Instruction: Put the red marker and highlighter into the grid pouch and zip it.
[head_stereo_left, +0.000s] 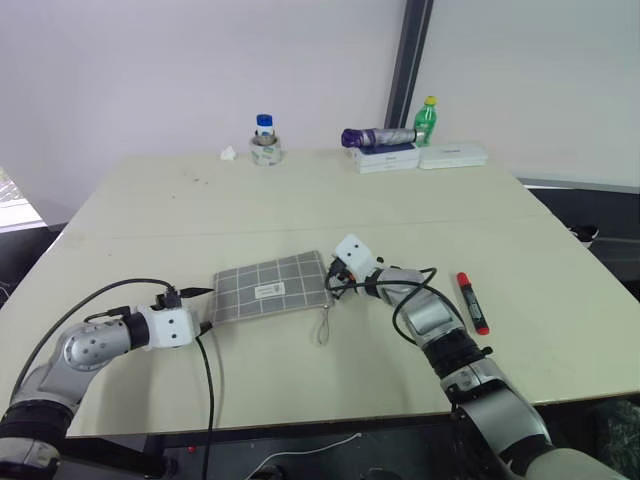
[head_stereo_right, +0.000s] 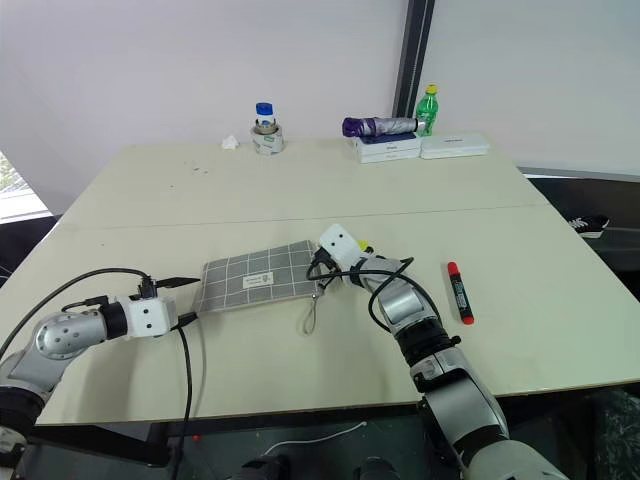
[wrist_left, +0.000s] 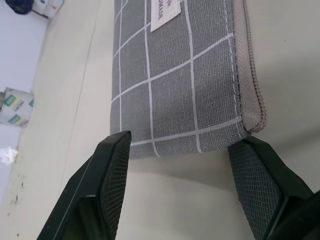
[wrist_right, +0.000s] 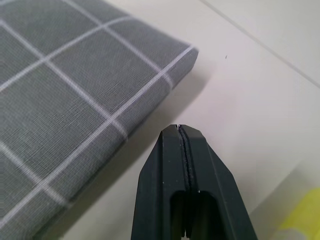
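The grid pouch (head_stereo_left: 272, 287) lies flat on the table, grey with white lines and a small white label. Its cord pull loop (head_stereo_left: 325, 325) trails off the right end. My left gripper (wrist_left: 182, 142) stands open at the pouch's left end, one finger on each side of that short edge; the zipper seam (wrist_left: 250, 90) runs along one side. My right gripper (wrist_right: 178, 129) is shut on nothing, its tip on the table just beside the pouch's right corner. A bit of the yellow highlighter (wrist_right: 302, 212) shows close behind it. The red marker (head_stereo_left: 472, 301) lies to the right of my right arm.
At the table's far edge stand a blue-capped bottle on a tape roll (head_stereo_left: 264, 140), a green bottle (head_stereo_left: 427, 120), a folded purple umbrella (head_stereo_left: 380, 137) and white boxes (head_stereo_left: 440, 157). Bare tabletop (head_stereo_left: 300, 210) lies between them and the pouch.
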